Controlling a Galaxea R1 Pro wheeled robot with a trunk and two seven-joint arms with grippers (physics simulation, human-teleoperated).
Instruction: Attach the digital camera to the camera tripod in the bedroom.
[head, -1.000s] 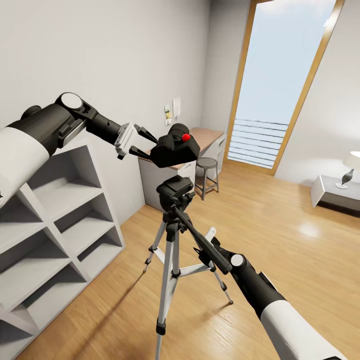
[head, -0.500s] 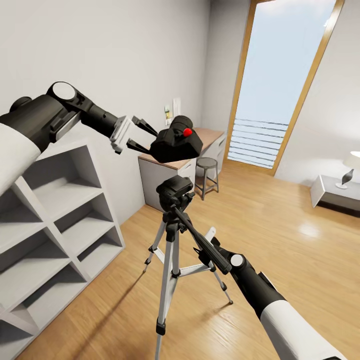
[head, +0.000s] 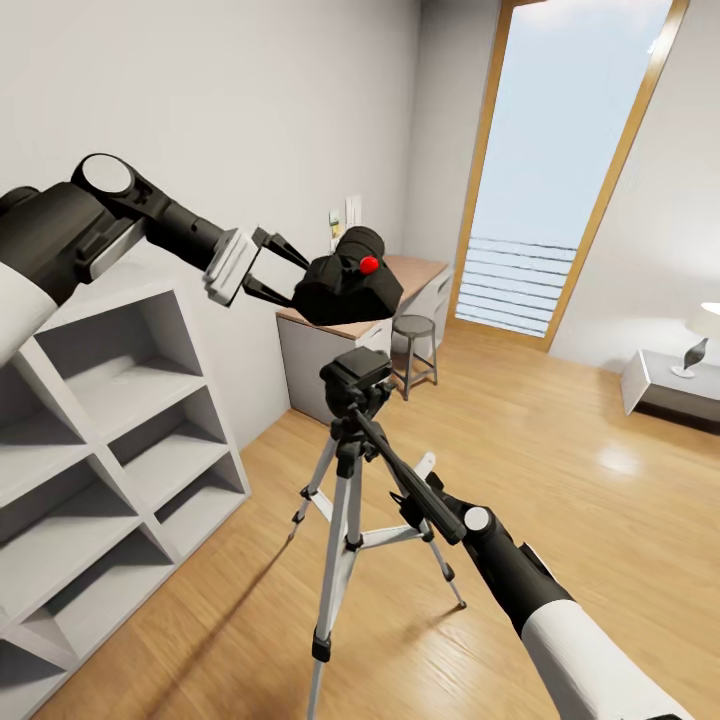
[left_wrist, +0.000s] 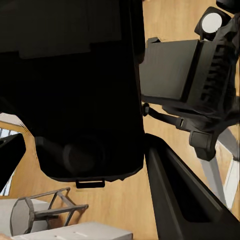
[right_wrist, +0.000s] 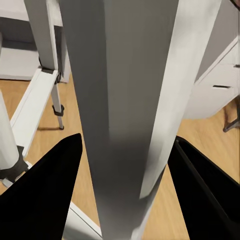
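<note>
- The tall camera tripod (head: 345, 500) with silver-grey metal legs, black joints and a black head stands on the light wood plank floor (head: 560, 470); it serves as the landmark here.
- The small black boxy digital camera (head: 347, 285) with a bright red round button hangs in the air just above the tripod's head, apart from it, a clear gap between the two.
- The left gripper (head: 283, 276) pinches the camera from the side away from the window, its black fingers (head: 272, 243) closed on the body.
- In the left wrist view the camera (left_wrist: 75, 90) looms dark in front, with the tripod's head (left_wrist: 192, 85) just beyond it.
- The right gripper (right_wrist: 122, 165) straddles a silver tripod leg (right_wrist: 125, 100), a dark finger on each side; whether they press the metal, I cannot tell.
- A white cube shelf (head: 110, 450) stands left of the tripod, a round grey stool (head: 413, 350) and a table (head: 410, 275) behind it.
</note>
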